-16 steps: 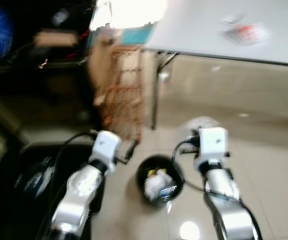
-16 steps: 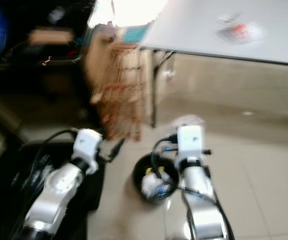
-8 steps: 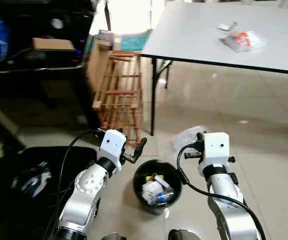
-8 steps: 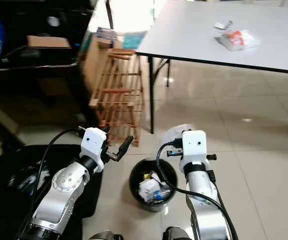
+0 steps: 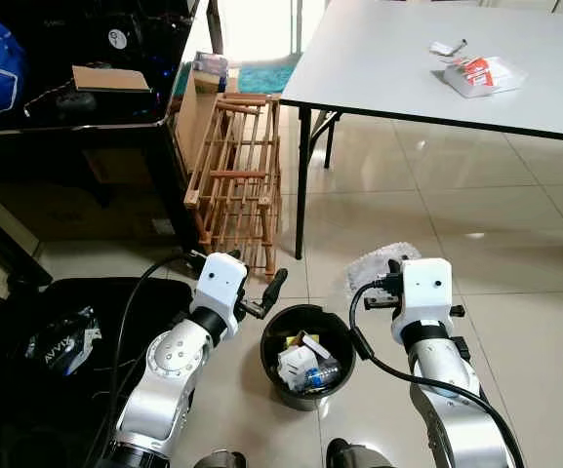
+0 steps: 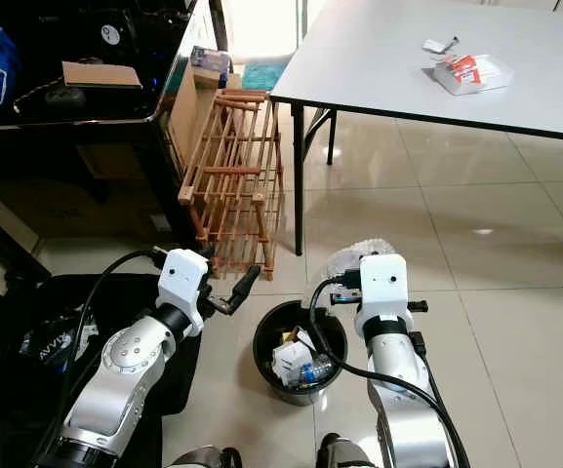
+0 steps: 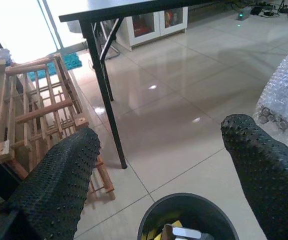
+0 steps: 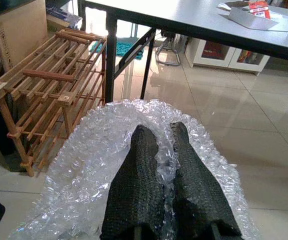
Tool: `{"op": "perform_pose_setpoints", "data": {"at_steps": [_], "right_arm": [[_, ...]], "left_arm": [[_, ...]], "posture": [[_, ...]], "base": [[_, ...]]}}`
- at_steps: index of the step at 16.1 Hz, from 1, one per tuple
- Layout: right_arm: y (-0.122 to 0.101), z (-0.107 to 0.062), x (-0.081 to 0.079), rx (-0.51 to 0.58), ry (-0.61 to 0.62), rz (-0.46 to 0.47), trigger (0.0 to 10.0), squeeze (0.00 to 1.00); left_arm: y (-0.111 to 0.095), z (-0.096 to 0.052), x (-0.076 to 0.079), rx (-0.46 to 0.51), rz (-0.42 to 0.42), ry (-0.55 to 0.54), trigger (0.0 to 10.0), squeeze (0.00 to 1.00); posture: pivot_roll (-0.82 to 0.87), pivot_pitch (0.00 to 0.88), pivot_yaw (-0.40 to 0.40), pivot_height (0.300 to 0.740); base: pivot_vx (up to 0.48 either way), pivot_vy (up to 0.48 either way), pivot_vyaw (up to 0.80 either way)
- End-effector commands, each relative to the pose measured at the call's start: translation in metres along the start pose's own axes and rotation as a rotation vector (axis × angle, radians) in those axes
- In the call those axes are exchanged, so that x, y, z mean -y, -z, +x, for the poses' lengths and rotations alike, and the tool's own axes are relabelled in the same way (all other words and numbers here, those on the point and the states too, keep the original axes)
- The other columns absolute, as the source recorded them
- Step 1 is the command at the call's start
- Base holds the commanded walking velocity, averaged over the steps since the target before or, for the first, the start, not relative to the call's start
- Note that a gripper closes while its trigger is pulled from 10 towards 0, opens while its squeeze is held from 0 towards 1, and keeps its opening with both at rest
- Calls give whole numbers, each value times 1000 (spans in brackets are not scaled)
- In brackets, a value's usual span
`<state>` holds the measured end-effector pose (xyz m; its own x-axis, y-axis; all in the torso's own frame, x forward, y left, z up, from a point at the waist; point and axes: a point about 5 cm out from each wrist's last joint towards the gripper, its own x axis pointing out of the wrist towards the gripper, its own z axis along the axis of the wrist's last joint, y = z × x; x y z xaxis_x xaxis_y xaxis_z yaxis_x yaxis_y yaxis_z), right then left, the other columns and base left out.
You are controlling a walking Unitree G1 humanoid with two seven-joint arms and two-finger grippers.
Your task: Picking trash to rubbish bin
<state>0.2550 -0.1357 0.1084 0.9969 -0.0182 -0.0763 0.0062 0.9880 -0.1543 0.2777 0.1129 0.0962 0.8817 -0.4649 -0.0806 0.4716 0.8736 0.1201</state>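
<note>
Between right tool (image 8: 166,150) fingers, bubble wrap (image 8: 99,165); head views, wrap's edge

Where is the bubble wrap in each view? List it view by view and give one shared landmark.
Left eye view: bubble wrap low, right of centre, at the right arm's tip.
Right eye view: low centre, same spot.
Left wrist view: at the right edge.
Right wrist view: across the lower half, pinched by the right tool.
Shared landmark: the wooden rack, seen in all four.

Glossy floor tiles (image 5: 515,224), clear bubble wrap (image 8: 89,155), slatted wooden rack (image 5: 237,175).
</note>
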Motion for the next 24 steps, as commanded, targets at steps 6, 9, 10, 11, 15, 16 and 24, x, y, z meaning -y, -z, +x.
{"op": "perform_pose_setpoints", "data": {"at_steps": [6,9,10,11,15,16,24], "right_arm": [[1,2,0,-3,-2,-3,10000,0],[1,3,1,-5,-6,-7,10000,0],[2,3,2,-8,-6,-12,10000,0],[2,4,4,-10,-5,-14,10000,0],[8,6,8,-35,-5,-24,10000,0],[11,6,8,-48,-10,-26,10000,0],[17,13,8,-79,-37,-31,10000,0]], "left_arm": [[13,-6,-5,-40,-6,-22,10000,0],[26,-13,-7,-76,-3,-34,10000,0],[34,-18,-9,-97,-12,-48,10000,0],[40,-22,-11,-117,-19,-59,10000,0],[53,-44,-17,-156,-90,-21,10000,0],[54,-50,-21,-170,-84,-22,10000,0],[52,-73,5,-251,-222,291,10000,0]], "posture": [[14,143,53,740],[16,157,53,740],[18,167,51,740],[18,171,49,740],[29,173,43,740],[34,175,40,740],[61,204,36,740]], "base": [[0,0,0],[0,0,0],[0,0,0],[0,0,0],[0,0,0],[0,0,0],[0,0,0]]}}
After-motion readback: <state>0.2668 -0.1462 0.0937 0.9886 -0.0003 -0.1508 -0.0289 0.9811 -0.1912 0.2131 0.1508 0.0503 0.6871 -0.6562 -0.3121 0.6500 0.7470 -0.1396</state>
